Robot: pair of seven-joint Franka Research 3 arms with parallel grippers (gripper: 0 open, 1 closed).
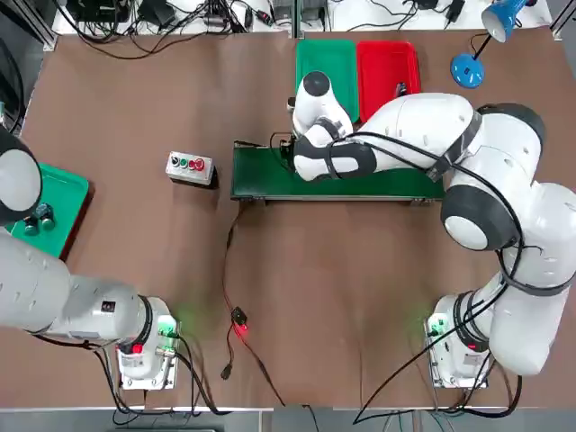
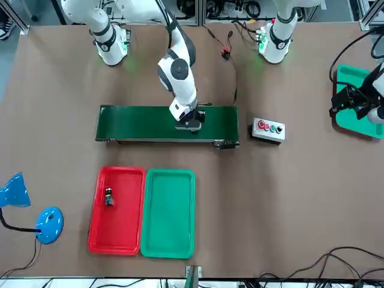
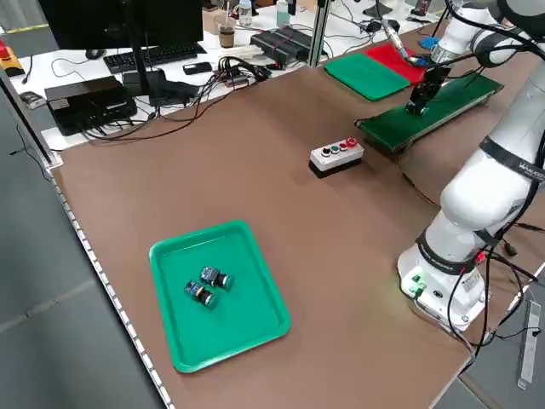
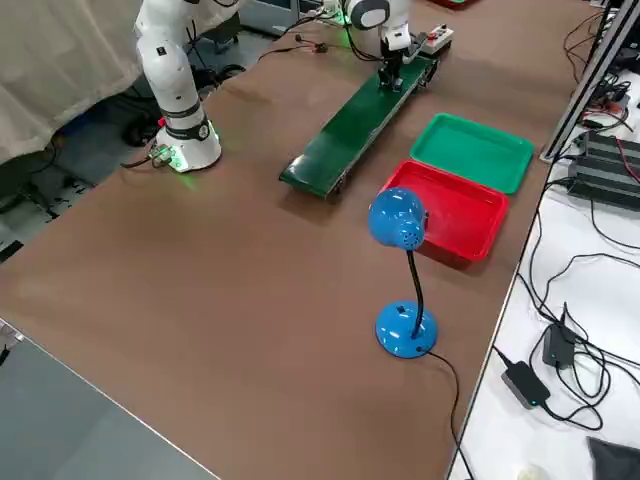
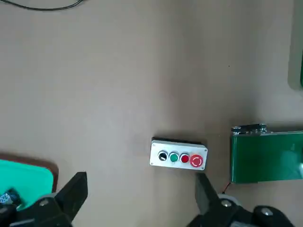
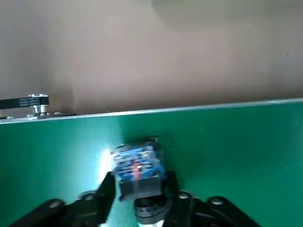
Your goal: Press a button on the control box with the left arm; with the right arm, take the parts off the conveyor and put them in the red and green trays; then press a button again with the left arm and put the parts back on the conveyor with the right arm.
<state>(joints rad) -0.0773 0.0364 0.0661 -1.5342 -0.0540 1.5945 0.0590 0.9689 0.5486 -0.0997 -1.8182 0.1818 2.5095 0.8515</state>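
The right gripper [image 6: 137, 208] has its fingers half open, closing around a blue part [image 6: 137, 165] — sitting on the conveyor [image 1: 396, 184] belt near the control box [image 1: 190, 167] end. The trays [image 1: 326, 67] lie beyond the belt; the left gripper [image 5: 137, 203], fingers wide, hangs far off.

The desk [image 1: 135, 81] wears a matt brown cover, smooth, perhaps a mat or laminate. The conveyor [image 2: 138, 123] belt is slightly glossy green, finely textured like rubber, with a bare metal edge strip and roller end. Red tray [image 2: 117, 231] and green tray [image 2: 170, 240] look like smooth, slightly glossy plastic. The arms' shells are glossy white plastic. The control box [image 5: 178, 153] is pale matt plastic with shiny buttons. The part [image 6: 138, 163] in the right claw [image 6: 137, 198] is blue plastic; the black fingers [image 6: 103, 196] look matt
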